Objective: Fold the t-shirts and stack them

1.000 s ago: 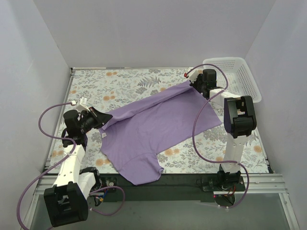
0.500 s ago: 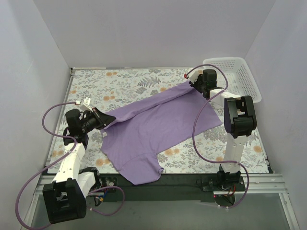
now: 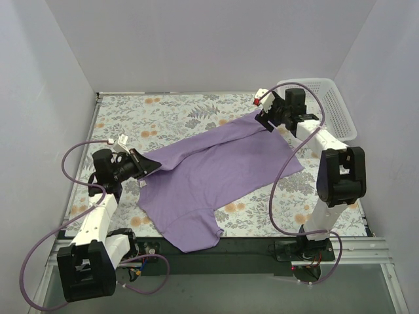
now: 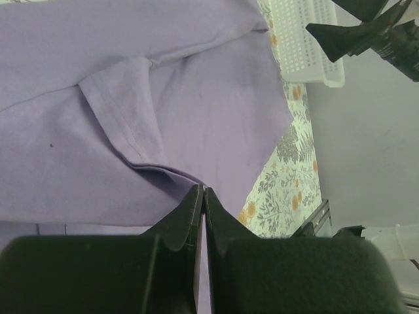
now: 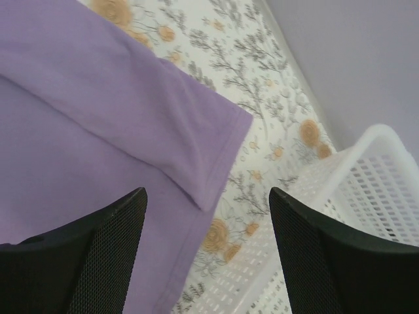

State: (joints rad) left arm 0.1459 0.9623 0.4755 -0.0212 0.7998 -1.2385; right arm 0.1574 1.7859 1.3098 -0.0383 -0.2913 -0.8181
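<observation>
A lavender t-shirt [image 3: 216, 173] lies spread on a slant across the floral table, one sleeve folded over it [image 4: 124, 124]. My left gripper [image 3: 145, 165] is shut on the shirt's left edge, and a fold of cloth runs up into its closed tips [image 4: 201, 191]. My right gripper [image 3: 265, 118] hangs open just above the shirt's far right corner [image 5: 196, 150]. That corner lies flat on the table, and nothing is between the fingers [image 5: 105, 242].
A white lattice basket [image 3: 321, 104] stands at the table's back right corner, close beside the right gripper; its rim [image 5: 366, 190] shows in the right wrist view. The floral tablecloth [image 3: 150, 114] is walled in on three sides.
The right gripper has opened and let go of the shirt's far corner, lifting slightly; its arm has swung out to the right. The left gripper stays shut on the cloth.
</observation>
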